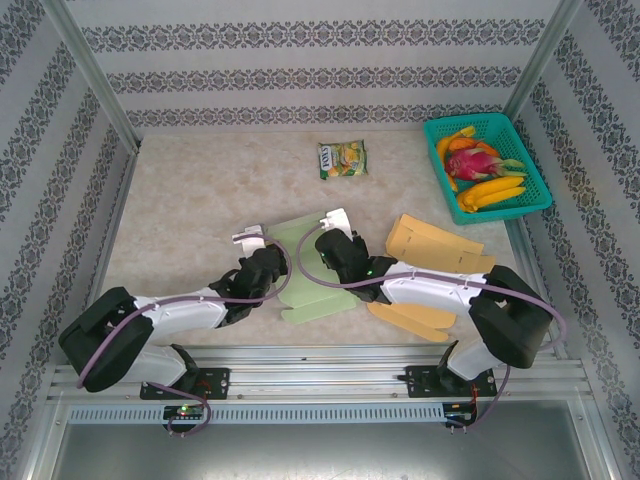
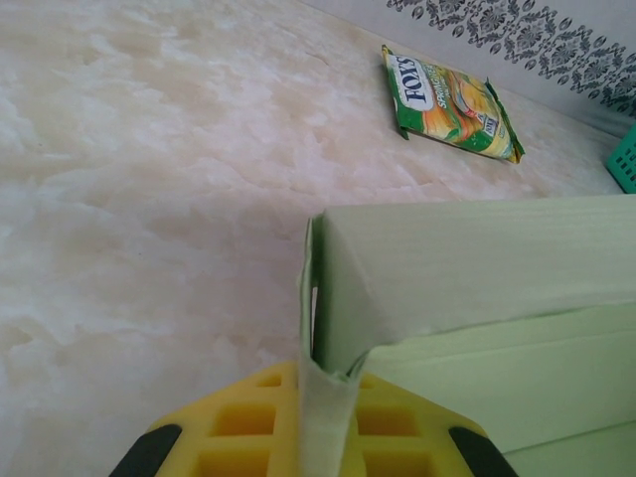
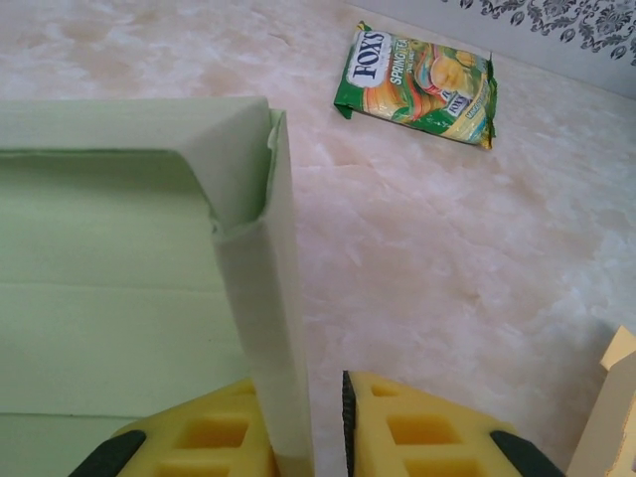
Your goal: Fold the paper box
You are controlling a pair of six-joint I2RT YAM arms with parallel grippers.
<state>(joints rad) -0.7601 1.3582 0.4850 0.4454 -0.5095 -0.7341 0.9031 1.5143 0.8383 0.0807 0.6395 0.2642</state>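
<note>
Centre frame, my left claw (image 1: pixel 247 237) is pinching tight the left flap of the box (image 1: pixel 300 240). My right claw (image 1: pixel 335 217) is straddling the right flap with a sliver of gap showing, so I cannot tell if it is gripping. Uneven pulling risks tearing or creasing the thin card. Upper right, the basket (image 1: pixel 470 120) is holding fruit (image 1: pixel 480 172).

i see a green fox's candy bag (image 1: pixel 342 159) lying flat on the far tabletop (image 1: pixel 200 190), and a teal basket (image 1: pixel 466 120) holding fruit (image 1: pixel 487 188) far right.
</note>
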